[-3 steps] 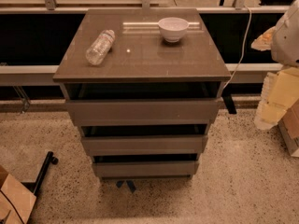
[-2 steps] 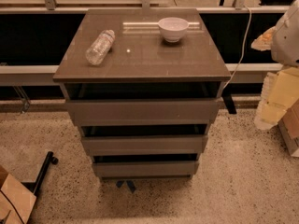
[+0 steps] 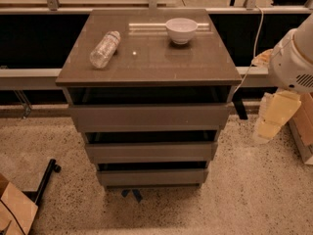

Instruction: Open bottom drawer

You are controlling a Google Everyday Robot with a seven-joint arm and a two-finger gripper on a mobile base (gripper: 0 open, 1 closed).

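The grey-brown cabinet [image 3: 146, 58] stands in the middle of the camera view with three handleless drawers. The bottom drawer [image 3: 151, 176] is the lowest and narrowest-looking front, just above the floor, with a dark gap along its top edge. The middle drawer [image 3: 150, 152] and the top drawer [image 3: 149, 116] sit above it. Only part of my arm shows at the right edge: a white rounded joint [image 3: 293, 58] and a cream gripper [image 3: 274, 115] hanging below it, right of the cabinet and apart from it. My gripper is in view.
A clear plastic bottle [image 3: 104, 49] lies on the cabinet top and a white bowl [image 3: 181, 30] stands behind it. A cardboard box [image 3: 14, 210] and a black stand leg [image 3: 45, 177] are on the speckled floor at the lower left. A rail and a dark wall run behind.
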